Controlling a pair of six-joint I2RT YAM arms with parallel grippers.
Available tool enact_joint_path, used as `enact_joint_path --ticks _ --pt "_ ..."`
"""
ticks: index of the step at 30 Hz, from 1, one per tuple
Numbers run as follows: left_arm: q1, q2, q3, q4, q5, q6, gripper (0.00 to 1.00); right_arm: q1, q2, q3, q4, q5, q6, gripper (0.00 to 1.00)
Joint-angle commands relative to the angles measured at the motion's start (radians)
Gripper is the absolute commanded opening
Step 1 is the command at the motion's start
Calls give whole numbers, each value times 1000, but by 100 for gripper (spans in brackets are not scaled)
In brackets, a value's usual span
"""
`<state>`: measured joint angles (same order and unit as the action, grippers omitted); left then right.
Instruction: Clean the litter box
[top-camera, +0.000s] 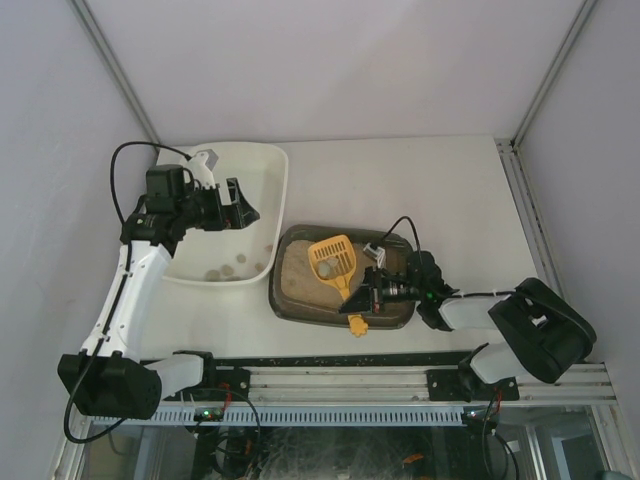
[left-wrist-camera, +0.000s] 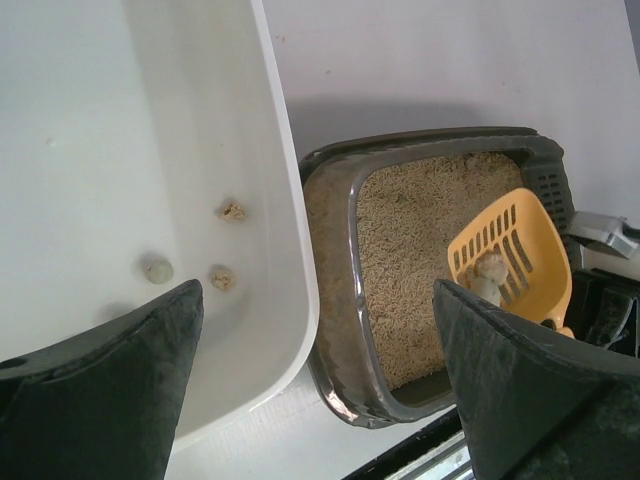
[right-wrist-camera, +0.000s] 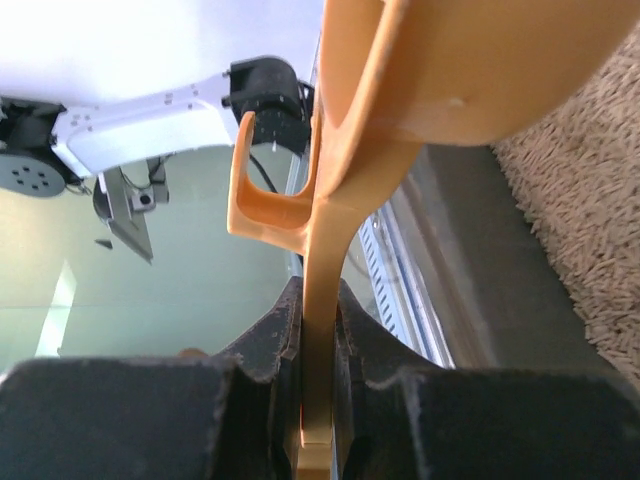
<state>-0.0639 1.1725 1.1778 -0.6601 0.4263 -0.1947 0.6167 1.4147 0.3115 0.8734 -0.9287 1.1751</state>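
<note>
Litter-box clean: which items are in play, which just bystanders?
In play: dark olive-brown plastic litter box; yellow slotted plastic scoop holding a clump, clamped in right gripper; cream-white rectangular tub with clumps.
Bystanders: open left gripper above tub; metal mounting rail.

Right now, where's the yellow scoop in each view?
Top external: scoop at centre, over the litter box.
Left wrist: scoop at the right edge, holding a clump.
Right wrist: scoop fills the centre, handle clamped in the right pincer.
Shared landmark: the litter box's dark rim, visible in all three.
</note>
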Motion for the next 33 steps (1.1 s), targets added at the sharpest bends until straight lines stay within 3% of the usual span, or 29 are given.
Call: enact_joint_path --ticks 1,3,7,9,11,13,17,20,24,28,31,33 --pt "4 -23 -4 26 32 14 100 6 -21 17 29 -17 -36 0" --pt "6 -25 -7 27 26 18 100 -37 3 -10 84 -11 -5 0" --pt "4 -26 1 13 18 29 100 71 11 53 -27 -5 -71 0" --pt "4 -29 -2 14 38 27 100 9 10 6 30 14 -36 0" --pt "5 -30 -4 15 49 26 100 21 21 1 77 4 -13 0" --pt "4 -28 -1 13 44 27 100 70 4 32 1 6 -55 0" --pt "4 -31 -6 13 69 32 100 20 -34 -9 -4 44 -46 0" --pt "4 -30 1 5 72 39 100 115 -52 63 -149 50 -126 0" --pt "4 -33 -2 7 75 40 100 -10 -52 -19 -32 44 -52 0" --pt "4 -31 0 2 81 43 100 99 -59 73 -203 57 -144 0" --pt "4 -30 1 1 90 45 100 -43 -58 -6 -36 23 -45 0" --pt "4 -29 3 0 89 47 100 -57 -61 -4 -20 7 -35 0"
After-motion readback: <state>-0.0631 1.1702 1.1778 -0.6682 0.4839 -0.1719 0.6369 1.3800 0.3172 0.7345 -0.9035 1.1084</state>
